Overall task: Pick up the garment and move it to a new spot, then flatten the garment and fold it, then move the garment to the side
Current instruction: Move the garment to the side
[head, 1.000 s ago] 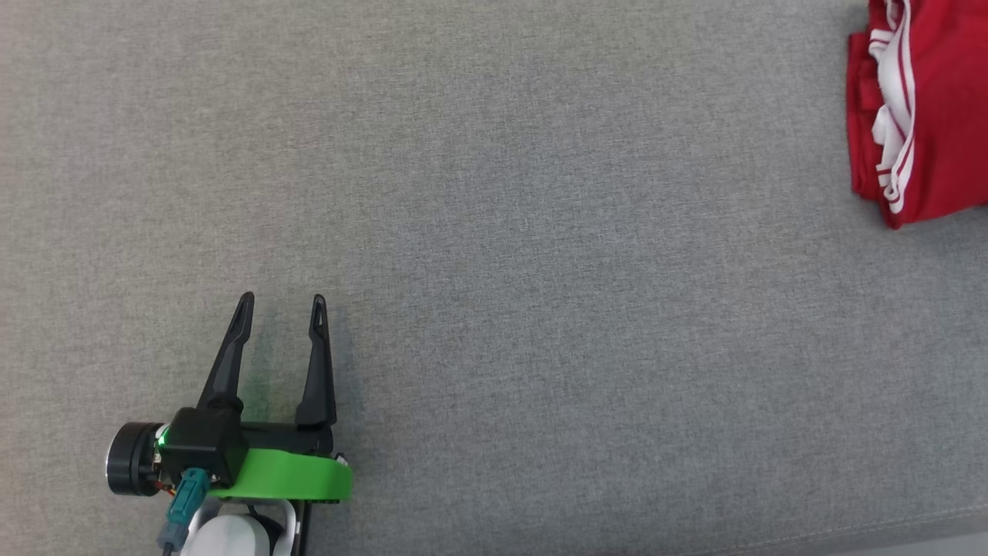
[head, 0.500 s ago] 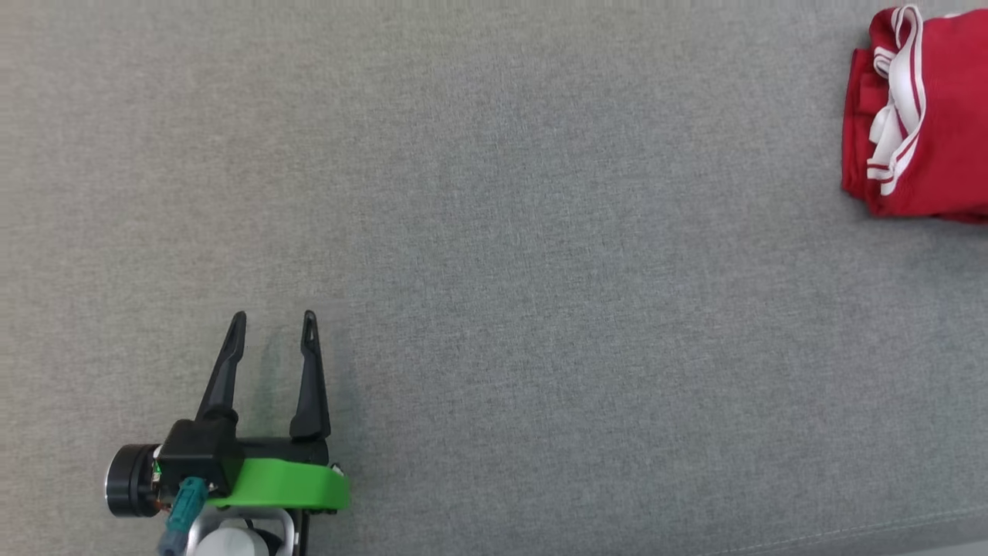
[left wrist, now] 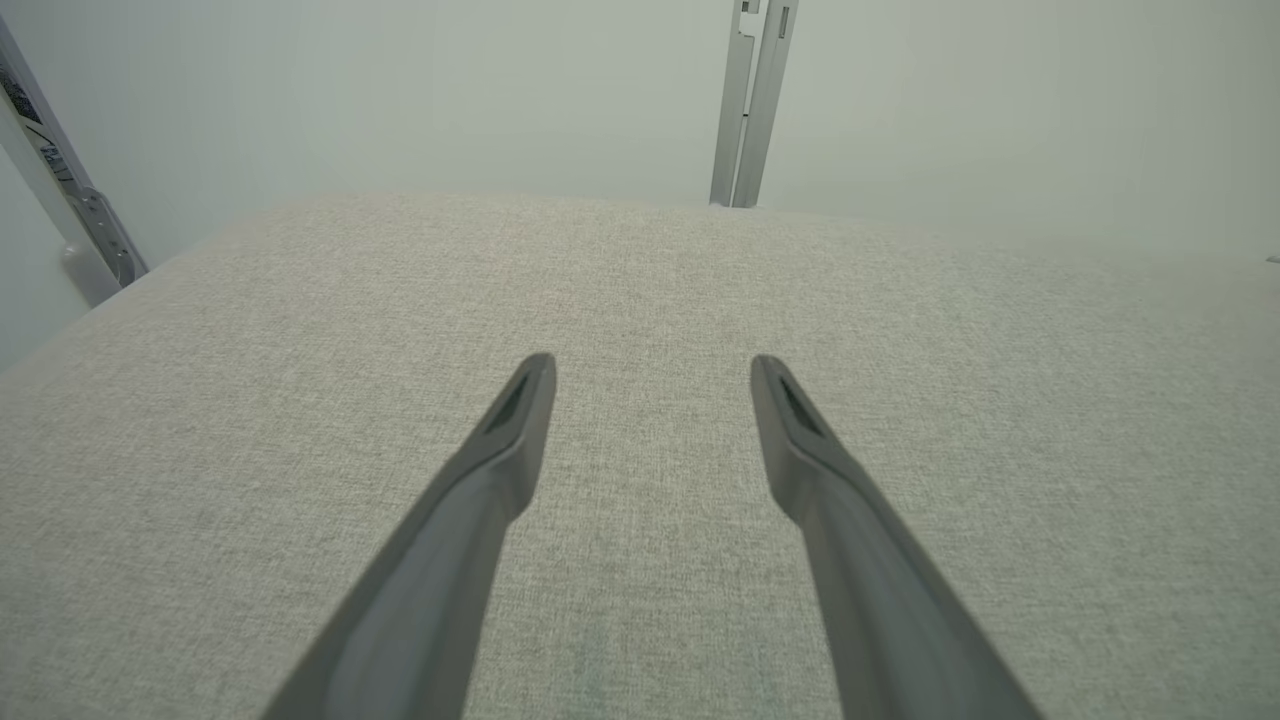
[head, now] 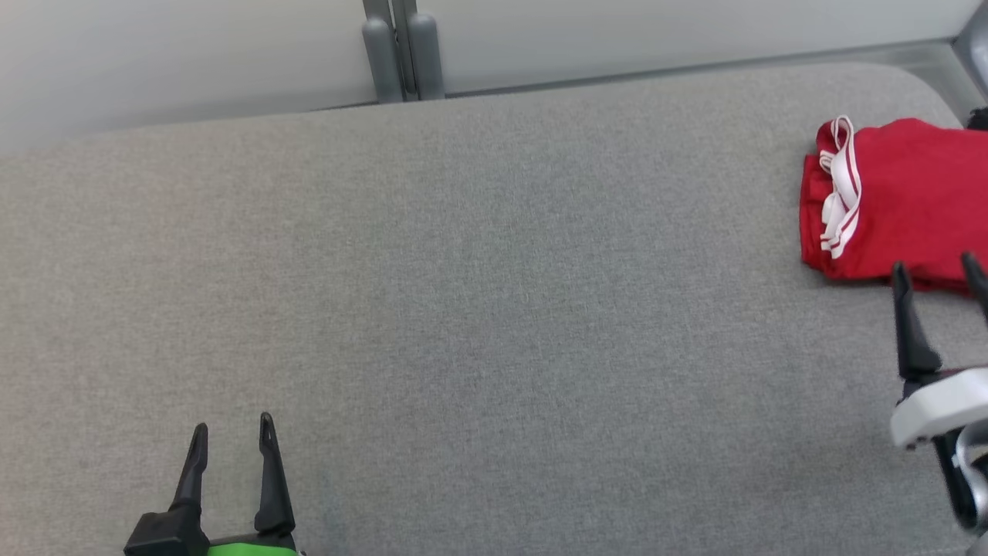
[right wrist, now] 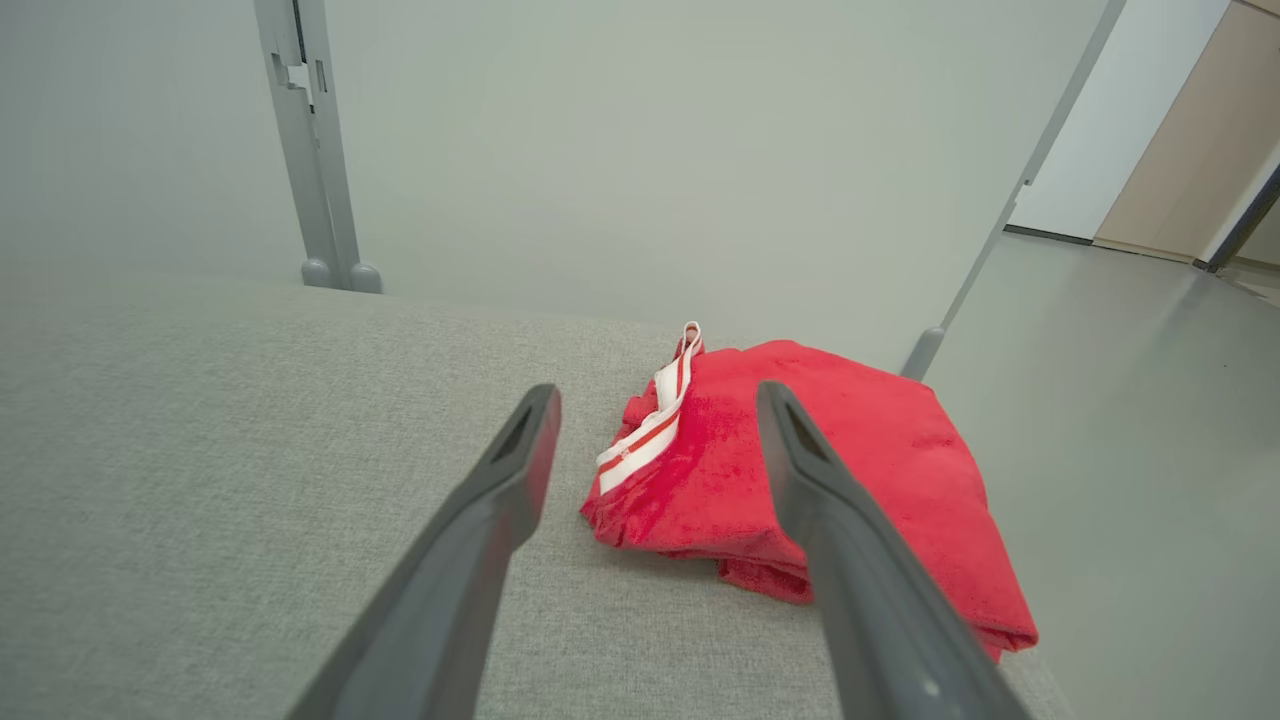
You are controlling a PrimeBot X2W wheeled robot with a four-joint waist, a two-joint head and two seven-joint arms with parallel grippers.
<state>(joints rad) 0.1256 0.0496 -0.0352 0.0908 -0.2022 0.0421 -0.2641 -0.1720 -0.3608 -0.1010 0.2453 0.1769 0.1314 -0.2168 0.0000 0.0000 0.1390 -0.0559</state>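
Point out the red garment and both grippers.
red garment (head: pixel 903 193): head view, its plain red top.
right gripper (right wrist: pixel 657 390): right wrist view, midway between fingertips.
left gripper (left wrist: pixel 652 360): left wrist view, midway between fingertips.

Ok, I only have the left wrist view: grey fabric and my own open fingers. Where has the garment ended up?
Observer: The red garment lies folded at the far right end of the grey cushion, by its rounded corner.
Operator: Is the right gripper holding it?
Observer: No. The right gripper is open, fingers wide apart, pointing at the garment's near edge; the cloth lies flat on the cushion.
Operator: Which way is the trimmed edge facing?
Observer: The white trim with its red stripe runs along the garment's left edge, the side towards the middle of the cushion.
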